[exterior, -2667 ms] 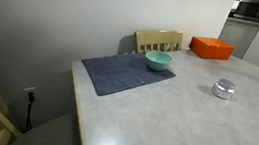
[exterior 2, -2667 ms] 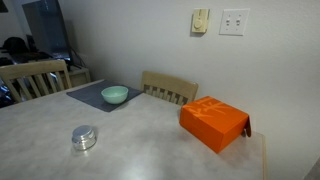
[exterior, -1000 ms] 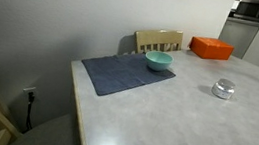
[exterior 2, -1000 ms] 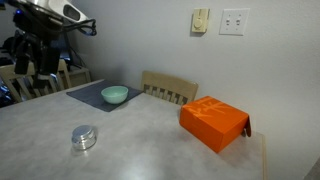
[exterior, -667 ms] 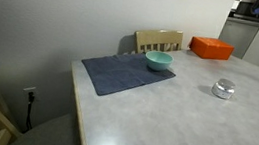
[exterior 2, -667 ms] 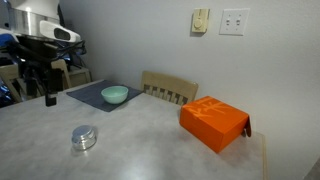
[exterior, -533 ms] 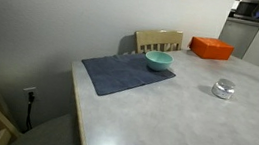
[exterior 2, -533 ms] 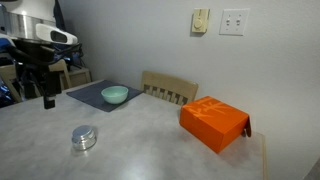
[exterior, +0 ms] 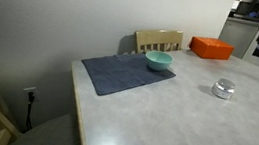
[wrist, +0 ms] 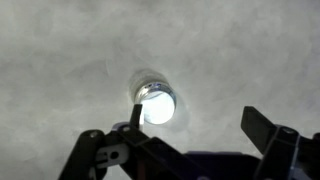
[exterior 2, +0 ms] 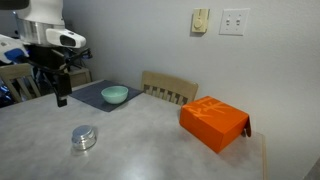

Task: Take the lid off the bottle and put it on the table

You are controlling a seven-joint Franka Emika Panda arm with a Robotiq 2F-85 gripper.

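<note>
Lid (wrist: 157, 104) is seated on the bottle (exterior 2: 83, 138), which stands alone on the bare table (exterior: 163, 122), well apart from the teal bowl (exterior: 158, 61) and the orange box (exterior 2: 214, 122). Gripper (exterior 2: 60, 98) hangs high above the tabletop, jaws spread wide, holding nothing.

Risks noted:
- In the wrist view the bottle lies nearer one finger than the other. A straight descent could land that finger first and push the bottle across the smooth top.
- Glare washes out the cap in the wrist view, so the seam between lid and body cannot be made out. Closing too low would probably clamp the body too.
- Nothing holds the bottle down. A tight lid would likely lift or spin the whole container rather than come free.
</note>
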